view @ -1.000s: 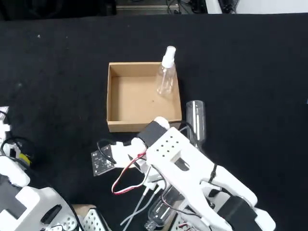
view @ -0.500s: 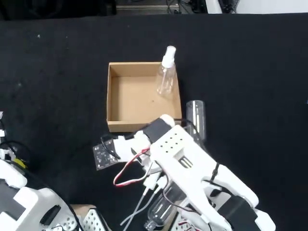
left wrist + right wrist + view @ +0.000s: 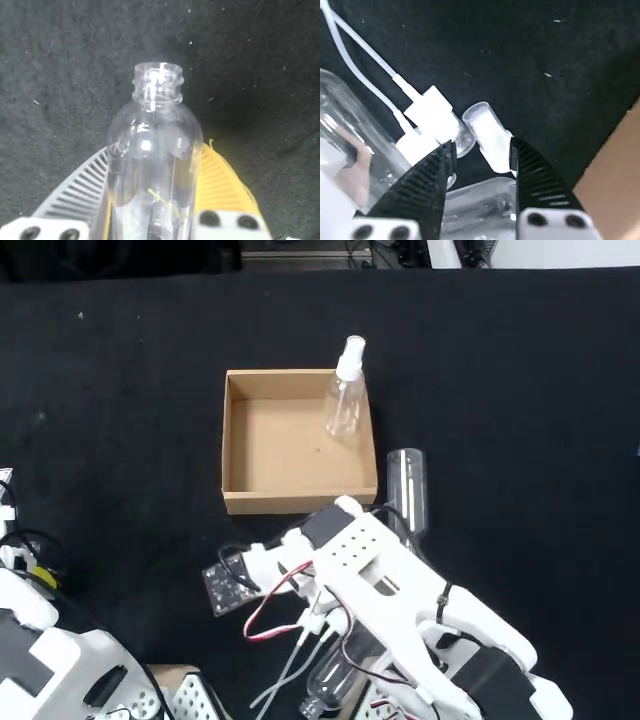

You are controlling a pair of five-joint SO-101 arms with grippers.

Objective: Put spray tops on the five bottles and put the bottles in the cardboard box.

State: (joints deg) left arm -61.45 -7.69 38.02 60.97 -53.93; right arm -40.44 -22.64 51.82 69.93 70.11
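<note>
spray top (image 3: 487, 130) framed between parted jaws of right gripper (image 3: 481, 145), near cardboard box (image 3: 300, 502) | open-necked bottle (image 3: 152, 130) clamped by left gripper (image 3: 155, 165)

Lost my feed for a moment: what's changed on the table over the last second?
The right arm nudged toward the cardboard box, then drew back and rightward in the high view. The topped bottle in the box and the bare bottle beside it stayed put.
</note>
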